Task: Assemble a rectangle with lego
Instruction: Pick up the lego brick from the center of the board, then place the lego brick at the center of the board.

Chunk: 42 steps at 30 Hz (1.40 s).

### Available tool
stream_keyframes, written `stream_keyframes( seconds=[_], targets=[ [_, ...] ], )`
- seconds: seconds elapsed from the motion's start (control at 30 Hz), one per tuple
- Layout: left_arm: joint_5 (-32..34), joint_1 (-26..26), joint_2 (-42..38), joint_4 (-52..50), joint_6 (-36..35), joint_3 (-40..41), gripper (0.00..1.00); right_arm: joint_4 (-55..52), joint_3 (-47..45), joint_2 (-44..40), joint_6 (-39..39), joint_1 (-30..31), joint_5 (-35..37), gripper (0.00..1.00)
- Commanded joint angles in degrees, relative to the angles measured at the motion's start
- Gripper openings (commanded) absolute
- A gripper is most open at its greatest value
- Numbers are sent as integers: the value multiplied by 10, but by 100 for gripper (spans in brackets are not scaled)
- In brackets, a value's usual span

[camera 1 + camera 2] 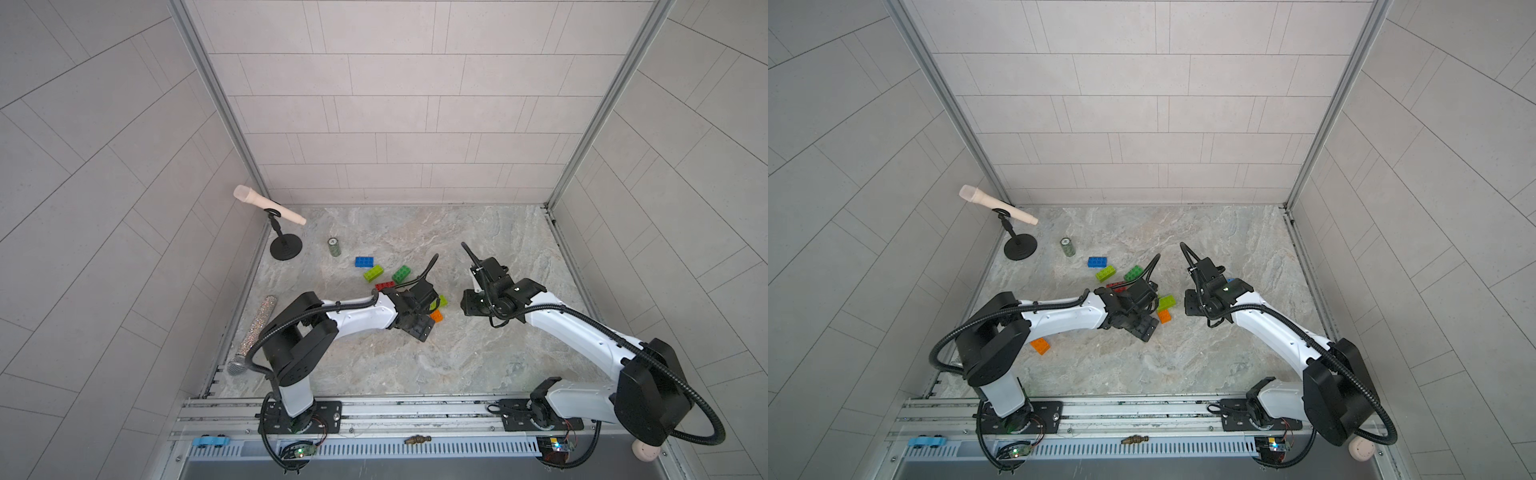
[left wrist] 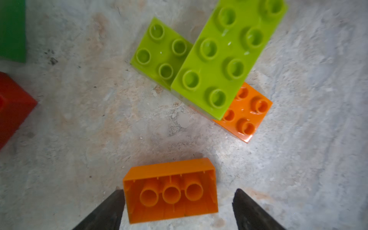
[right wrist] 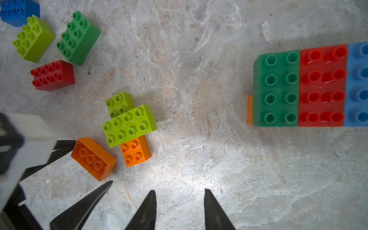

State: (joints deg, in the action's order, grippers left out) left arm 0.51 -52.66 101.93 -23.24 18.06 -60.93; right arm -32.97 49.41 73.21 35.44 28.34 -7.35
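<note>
An orange lego brick lies hollow side up on the stone table between the fingers of my left gripper, which is open; one finger stands clear of the brick. Just beyond, a lime brick sits crosswise on a second lime brick and an orange one. My right gripper is open over bare table with nothing between its fingers. Dark green, red and blue bricks are joined side by side, with an orange sliver beneath.
Loose blue, lime, dark green and red bricks lie behind my left gripper. Another orange brick lies under the left arm. A small green cylinder, a microphone stand and a glitter microphone occupy the left side.
</note>
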Motion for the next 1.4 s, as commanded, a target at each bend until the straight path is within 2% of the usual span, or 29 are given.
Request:
stream_keyframes(
  seconds=[0.0,0.17,0.33,0.47,0.57,0.67,0.73,0.83,0.93,1.1,1.37],
  targets=[
    [21,-1,18,-31,-19,-26,87,9,0,-11,8,-2,-4,41],
    [32,3,29,-35,-22,-41,80,15,-6,-7,12,-2,-12,40],
    [-8,19,17,-38,-3,-53,56,26,-19,-17,9,-1,-19,39],
    [-86,68,-66,-46,35,-48,40,47,-36,-45,-5,3,-22,39],
    [-178,130,-143,-31,88,-32,40,93,-48,-64,-27,19,-33,40],
    [-302,197,-195,39,177,4,40,182,-57,-75,-84,83,-29,45],
    [-379,231,-214,116,261,33,39,276,-69,-81,-134,139,-3,48],
    [-457,248,-220,199,352,50,38,465,-120,-87,-168,168,-8,53],
    [-499,248,-223,243,389,51,37,569,-134,-68,-200,168,-42,56],
    [-543,248,-226,335,443,75,34,593,-102,-35,-232,150,-86,56],
    [-611,248,-213,496,535,114,27,605,-95,-47,-256,101,-178,56]
  ],
)
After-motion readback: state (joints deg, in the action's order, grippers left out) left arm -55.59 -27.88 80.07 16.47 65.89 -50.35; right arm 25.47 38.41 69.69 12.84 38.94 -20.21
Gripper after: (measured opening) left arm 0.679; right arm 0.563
